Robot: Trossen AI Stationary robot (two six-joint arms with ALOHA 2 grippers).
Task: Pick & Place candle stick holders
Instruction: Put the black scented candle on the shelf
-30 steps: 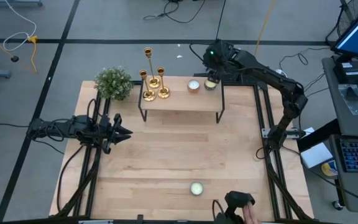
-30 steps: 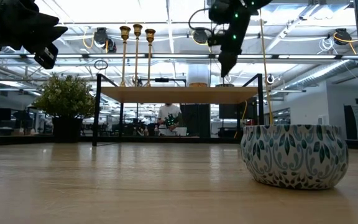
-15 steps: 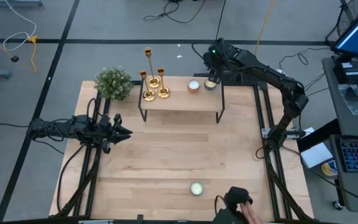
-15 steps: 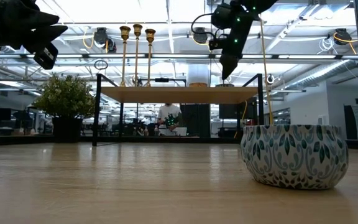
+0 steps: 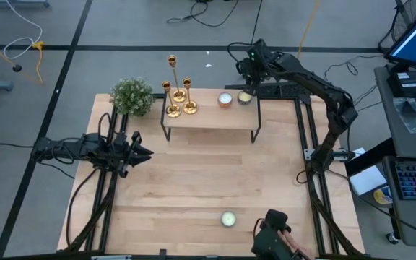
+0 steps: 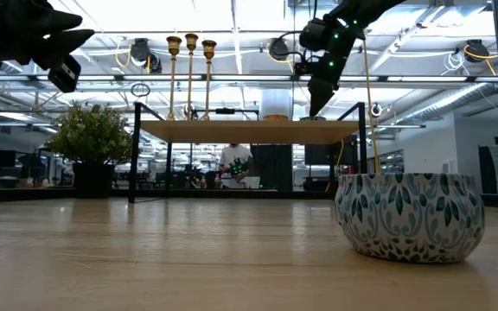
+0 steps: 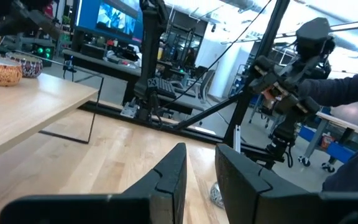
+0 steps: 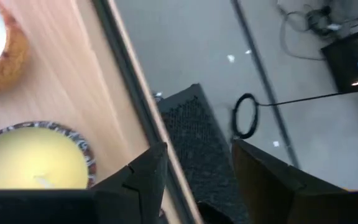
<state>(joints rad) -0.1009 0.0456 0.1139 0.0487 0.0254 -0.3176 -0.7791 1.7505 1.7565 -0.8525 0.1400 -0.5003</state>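
Your three brass candle stick holders (image 5: 178, 97), upright, clustered at the left end of the raised shelf (image 5: 208, 119), thin stems, round flared bases, differing heights, bases near touching.

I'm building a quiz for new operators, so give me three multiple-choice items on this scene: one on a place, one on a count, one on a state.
1. Where do the candle stick holders stand?
A. On the raised shelf's left end
B. On the table by the near edge
C. In the patterned bowl

2. How many candle stick holders are there?
A. Two
B. Three
C. Five

3. What does the right gripper hold?
A. A candle stick holder
B. The plant
C. Nothing

Answers:
1. A: the high view shows them grouped on the shelf's left end, beside the plant.
2. B: three gold stems show in the low view.
3. C: its fingers have only a bare gap between them, beside the yellow candle.
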